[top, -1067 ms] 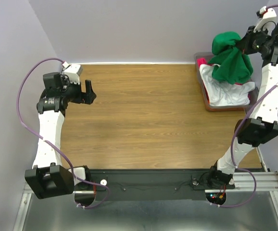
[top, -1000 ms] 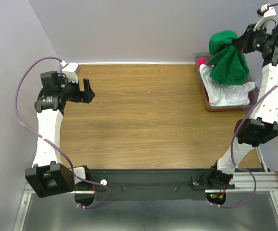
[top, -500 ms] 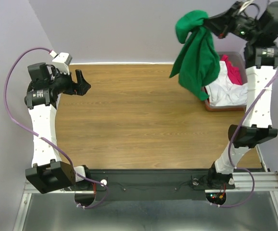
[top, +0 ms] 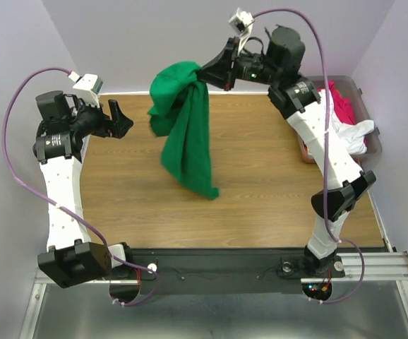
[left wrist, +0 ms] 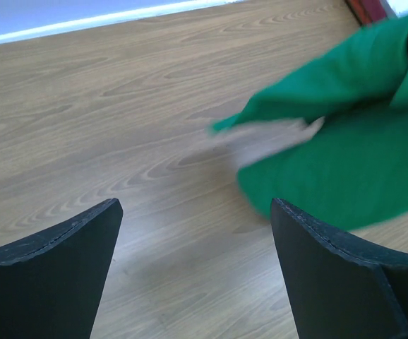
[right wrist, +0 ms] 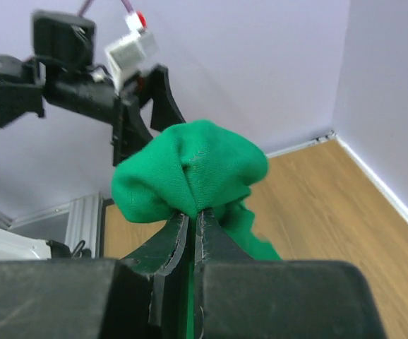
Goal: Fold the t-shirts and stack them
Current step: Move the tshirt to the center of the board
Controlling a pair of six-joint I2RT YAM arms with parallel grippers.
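Right arm swings from the bin [top: 375,138] to mid-table over the last second, carrying the green t-shirt [top: 186,134]. Right gripper [top: 205,70] is pinched tight on a bunched fold and held high, probably so the cloth hangs out long for laying flat. Left gripper [top: 121,120] is spread wide and empty, just beside the shirt, likely waiting to catch an edge. White t-shirt [top: 352,134] and red t-shirt [top: 343,104] sit in the bin. Wood-grain table [top: 260,191], lilac walls [top: 154,42] close around.
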